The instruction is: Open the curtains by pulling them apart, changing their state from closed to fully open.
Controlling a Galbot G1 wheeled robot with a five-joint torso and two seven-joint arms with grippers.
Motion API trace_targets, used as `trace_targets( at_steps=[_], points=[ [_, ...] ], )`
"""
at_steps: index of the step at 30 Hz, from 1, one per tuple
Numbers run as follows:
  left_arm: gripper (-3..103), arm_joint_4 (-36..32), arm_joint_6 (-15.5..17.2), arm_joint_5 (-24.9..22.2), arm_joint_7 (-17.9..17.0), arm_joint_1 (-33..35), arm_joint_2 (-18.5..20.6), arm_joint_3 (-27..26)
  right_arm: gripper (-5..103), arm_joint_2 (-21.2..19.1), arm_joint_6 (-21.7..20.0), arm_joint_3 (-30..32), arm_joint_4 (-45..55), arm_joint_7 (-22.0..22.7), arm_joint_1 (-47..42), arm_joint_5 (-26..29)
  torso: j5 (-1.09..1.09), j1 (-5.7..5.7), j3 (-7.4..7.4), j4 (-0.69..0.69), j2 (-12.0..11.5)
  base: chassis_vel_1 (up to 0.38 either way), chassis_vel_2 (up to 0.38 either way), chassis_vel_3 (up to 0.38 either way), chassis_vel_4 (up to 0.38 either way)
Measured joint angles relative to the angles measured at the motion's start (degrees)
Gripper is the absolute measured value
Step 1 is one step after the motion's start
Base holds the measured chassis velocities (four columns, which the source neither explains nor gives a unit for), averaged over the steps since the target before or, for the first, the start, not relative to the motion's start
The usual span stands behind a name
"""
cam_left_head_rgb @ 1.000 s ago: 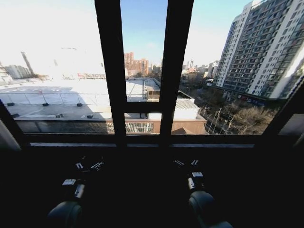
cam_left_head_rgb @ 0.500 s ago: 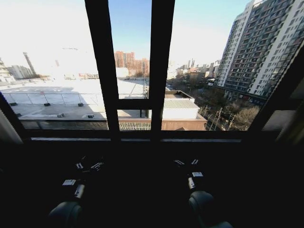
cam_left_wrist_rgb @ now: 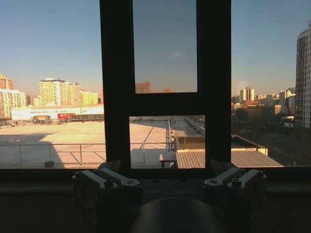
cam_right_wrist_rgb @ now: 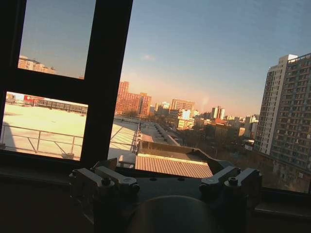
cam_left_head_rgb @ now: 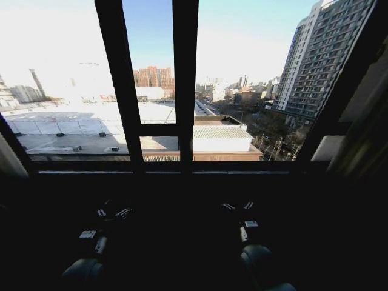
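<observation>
Through the head view the window stands uncovered across its middle. A pale strip of the curtains (cam_left_head_rgb: 8,162) hangs at the far left edge, and a dim, shadowed panel (cam_left_head_rgb: 365,130) at the far right looks like the other one. My left gripper (cam_left_head_rgb: 114,212) and right gripper (cam_left_head_rgb: 237,207) are held low in front of the sill, side by side, touching no fabric. The left gripper (cam_left_wrist_rgb: 169,182) is open with nothing between its fingers (cam_left_wrist_rgb: 104,180). The right gripper (cam_right_wrist_rgb: 165,183) is open too, its fingers (cam_right_wrist_rgb: 109,180) empty.
Two dark vertical window frame bars (cam_left_head_rgb: 185,79) joined by a crossbar stand ahead, left of centre. A dark sill (cam_left_head_rgb: 182,173) runs across below the glass. Outside lie rooftops and a tall apartment block (cam_left_head_rgb: 327,60) at the right.
The window frame in the head picture has slid left, so the camera has moved to the right. Both arms keep the same pose before it.
</observation>
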Motion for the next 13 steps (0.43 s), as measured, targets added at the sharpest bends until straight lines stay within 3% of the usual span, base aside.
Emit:
trace_targets(
  at_steps=[13],
  points=[
    [100,1.2,-1.7,-1.2,-0.1,0.1,-0.4,-0.2,100,0.1,0.0,-0.1,-0.6,0.2,0.3,0.0,-0.01,0.04,0.01,0.01,0.0,0.007,0.032,-0.003,-0.031]
  ],
)
